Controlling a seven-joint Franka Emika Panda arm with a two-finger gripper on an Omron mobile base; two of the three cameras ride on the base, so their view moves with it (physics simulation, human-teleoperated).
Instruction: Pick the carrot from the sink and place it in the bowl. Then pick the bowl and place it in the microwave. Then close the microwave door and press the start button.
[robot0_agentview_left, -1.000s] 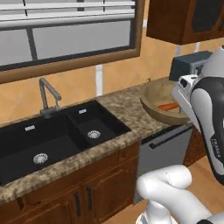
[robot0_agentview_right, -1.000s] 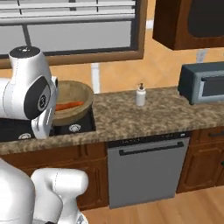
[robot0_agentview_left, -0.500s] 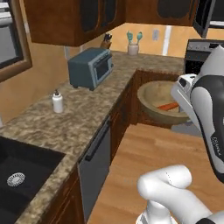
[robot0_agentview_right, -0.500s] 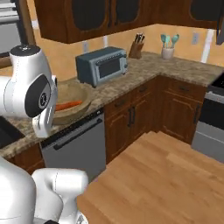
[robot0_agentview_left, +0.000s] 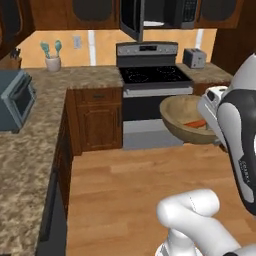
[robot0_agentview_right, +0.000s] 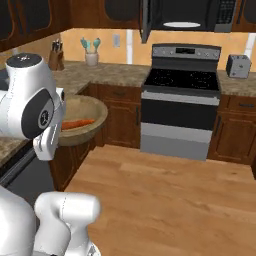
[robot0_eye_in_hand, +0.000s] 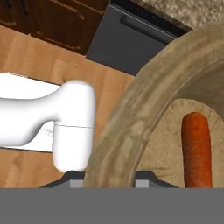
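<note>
My gripper (robot0_eye_in_hand: 109, 177) is shut on the thick rim of the tan wooden bowl (robot0_eye_in_hand: 131, 122) and holds it in the air in front of the arm. The orange carrot (robot0_eye_in_hand: 197, 148) lies inside the bowl. From the base, the bowl (robot0_agentview_left: 182, 117) with the carrot (robot0_agentview_left: 196, 124) hangs over the wood floor, short of the stove; the bowl (robot0_agentview_right: 87, 117) and carrot (robot0_agentview_right: 76, 123) also show from the right. The black microwave (robot0_agentview_right: 187, 14) sits above the stove, its door (robot0_agentview_right: 145, 22) swung open, a white plate inside. The sink is out of view.
A stove (robot0_agentview_left: 155, 75) with black cooktop stands under the microwave. A toaster (robot0_agentview_right: 235, 65) is right of it, a utensil cup (robot0_agentview_left: 52, 57) in the far left corner, a grey toaster oven (robot0_agentview_left: 15, 100) on the left counter. Open wood floor (robot0_agentview_right: 165, 190) lies ahead.
The base has turned, so both base views swept from the sink, past the corner counter, to the stove and microwave. The bowl with the carrot stays held in the same place by the arm.
</note>
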